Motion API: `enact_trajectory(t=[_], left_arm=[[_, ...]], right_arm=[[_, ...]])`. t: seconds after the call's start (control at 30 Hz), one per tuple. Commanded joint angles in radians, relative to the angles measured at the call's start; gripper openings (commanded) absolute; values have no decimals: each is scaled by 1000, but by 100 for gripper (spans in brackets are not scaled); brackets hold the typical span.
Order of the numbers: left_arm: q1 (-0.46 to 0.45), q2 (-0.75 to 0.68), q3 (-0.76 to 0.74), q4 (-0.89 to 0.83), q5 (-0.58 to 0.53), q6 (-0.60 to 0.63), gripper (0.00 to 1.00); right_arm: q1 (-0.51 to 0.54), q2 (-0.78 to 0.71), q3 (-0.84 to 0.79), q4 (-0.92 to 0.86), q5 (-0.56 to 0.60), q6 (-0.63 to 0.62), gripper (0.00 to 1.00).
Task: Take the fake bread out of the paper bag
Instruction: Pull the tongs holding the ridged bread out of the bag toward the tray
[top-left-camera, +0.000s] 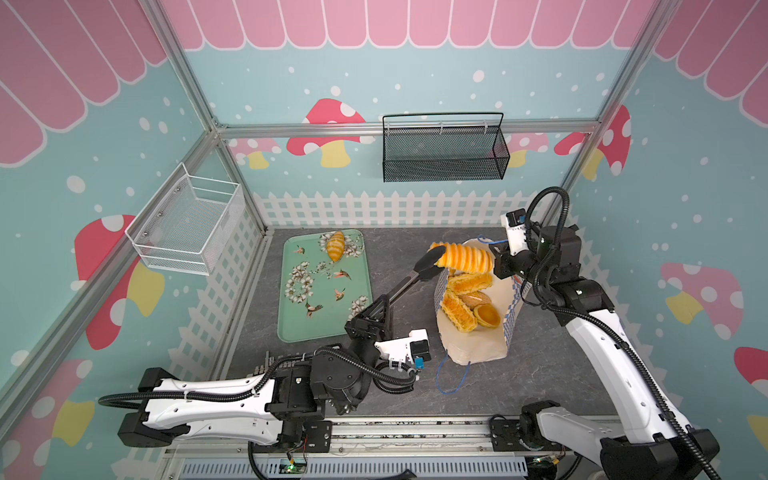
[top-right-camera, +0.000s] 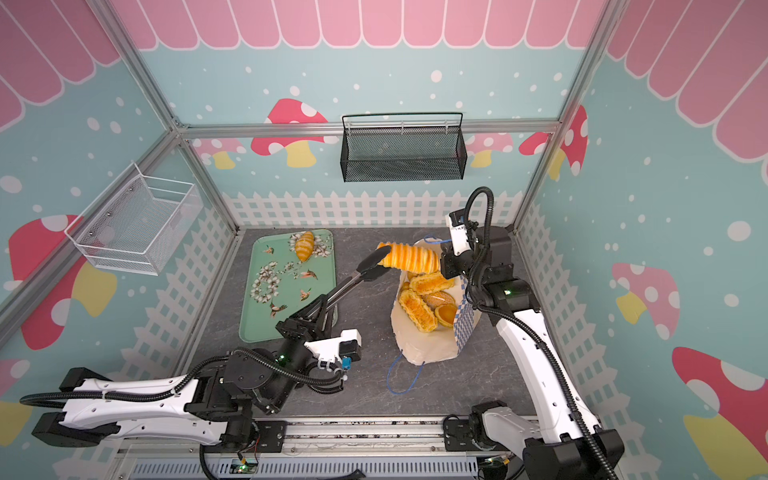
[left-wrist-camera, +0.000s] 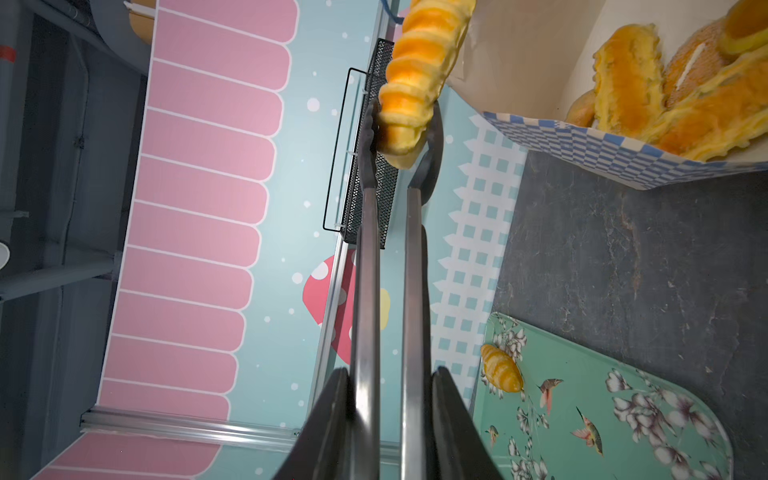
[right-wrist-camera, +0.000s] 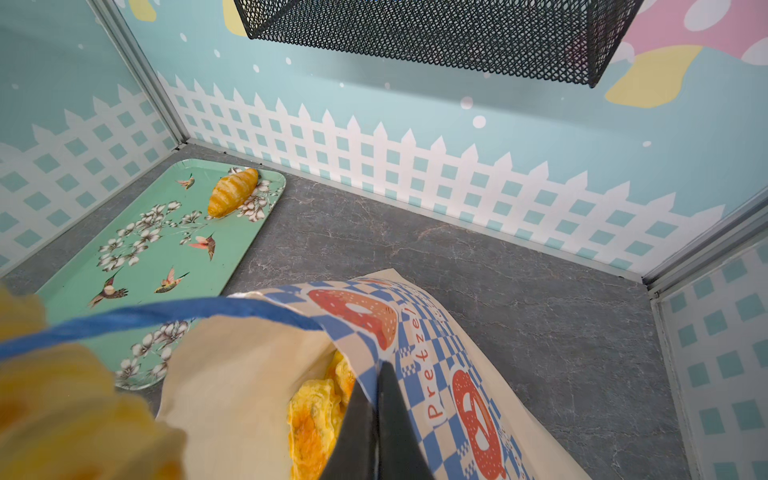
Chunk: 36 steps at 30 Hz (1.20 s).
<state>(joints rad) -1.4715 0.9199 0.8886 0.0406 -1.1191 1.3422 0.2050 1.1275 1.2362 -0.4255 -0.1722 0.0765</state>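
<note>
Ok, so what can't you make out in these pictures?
- Both top views: bread deep in the paper bag, covered by the top pieces; count unclear.
- Right wrist view: ribbed loaf, blurred and cut off by the frame edge.
- Both top views: right gripper fingertips, hidden behind that loaf.

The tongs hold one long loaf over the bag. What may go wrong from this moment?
1. The tongs in the left claw pinch the ribbed loaf only at its end; it may slip and fall short of the tray.
2. The right claw is shut on the paper bag rim; a pull might tear it or spill the bread inside.
</note>
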Motion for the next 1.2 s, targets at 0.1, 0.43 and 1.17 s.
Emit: enact_trajectory(t=[0.1, 0.43, 1.17], left_arm=[[-18, -76, -16, 73, -65, -26, 0], [-3, -155, 12, -9, -104, -159, 0], [806, 153, 282, -895, 418, -1161, 0]], right_arm=[[5, -2, -6, 31, 22, 5, 0], [5, 6, -15, 39, 28, 1, 0], [5, -18, -30, 41, 39, -6, 0]])
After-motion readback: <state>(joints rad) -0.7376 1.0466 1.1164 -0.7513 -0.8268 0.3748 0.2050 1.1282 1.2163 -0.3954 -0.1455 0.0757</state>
